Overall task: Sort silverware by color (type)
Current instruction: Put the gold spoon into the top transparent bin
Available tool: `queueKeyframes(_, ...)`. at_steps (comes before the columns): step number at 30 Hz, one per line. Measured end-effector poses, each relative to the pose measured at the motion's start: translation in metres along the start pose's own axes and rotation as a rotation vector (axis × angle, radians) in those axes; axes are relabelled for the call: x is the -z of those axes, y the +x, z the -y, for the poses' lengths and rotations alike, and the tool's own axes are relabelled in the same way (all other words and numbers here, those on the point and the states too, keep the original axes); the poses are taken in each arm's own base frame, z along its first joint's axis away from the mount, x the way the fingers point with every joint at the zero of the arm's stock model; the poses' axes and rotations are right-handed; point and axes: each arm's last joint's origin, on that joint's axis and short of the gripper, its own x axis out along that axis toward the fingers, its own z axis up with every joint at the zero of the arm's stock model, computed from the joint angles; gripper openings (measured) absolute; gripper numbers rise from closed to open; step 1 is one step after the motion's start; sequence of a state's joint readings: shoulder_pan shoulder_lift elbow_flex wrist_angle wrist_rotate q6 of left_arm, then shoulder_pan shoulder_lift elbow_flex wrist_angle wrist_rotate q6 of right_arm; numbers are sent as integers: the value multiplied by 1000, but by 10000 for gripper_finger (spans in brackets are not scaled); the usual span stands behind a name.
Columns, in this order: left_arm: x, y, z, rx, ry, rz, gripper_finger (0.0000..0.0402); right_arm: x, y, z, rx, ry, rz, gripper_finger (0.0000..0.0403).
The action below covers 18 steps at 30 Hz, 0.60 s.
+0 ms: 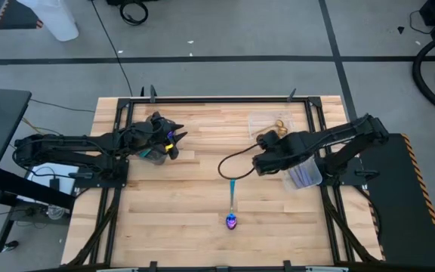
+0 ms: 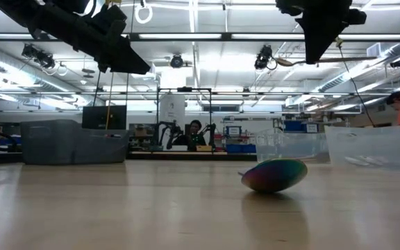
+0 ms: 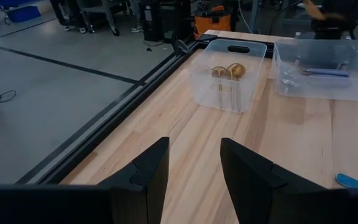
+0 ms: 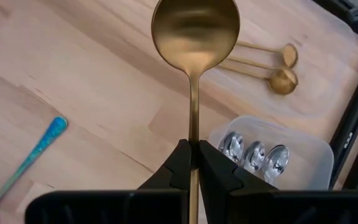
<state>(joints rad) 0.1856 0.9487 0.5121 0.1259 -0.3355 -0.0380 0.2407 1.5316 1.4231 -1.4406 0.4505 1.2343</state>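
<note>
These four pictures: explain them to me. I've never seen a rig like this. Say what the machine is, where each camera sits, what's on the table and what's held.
It is a robot with two dark arms at a wooden table, sorting spoons by finish.

One camera looks straight down, one sits at table height, and one rides on each wrist.

The right claw is shut on a gold spoon, held above the table. Two more gold spoons lie below it, in a clear container as the left wrist view shows, and silver spoons stand in another clear container. An iridescent spoon with a teal handle lies loose on the wood.

The left claw is open and empty.
</note>
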Motion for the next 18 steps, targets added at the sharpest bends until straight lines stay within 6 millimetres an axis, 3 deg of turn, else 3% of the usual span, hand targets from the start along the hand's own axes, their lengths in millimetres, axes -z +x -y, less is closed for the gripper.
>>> queueKeyframes(10, 0, 0, 0, -1, -1, 0, 153, -13, -23, 36, -75, 66, 62, 23)
queueKeyframes(18, 0, 0, 0, -1, -2, 0, 153, -33, -23, 60, -49, 120, 105, 23)
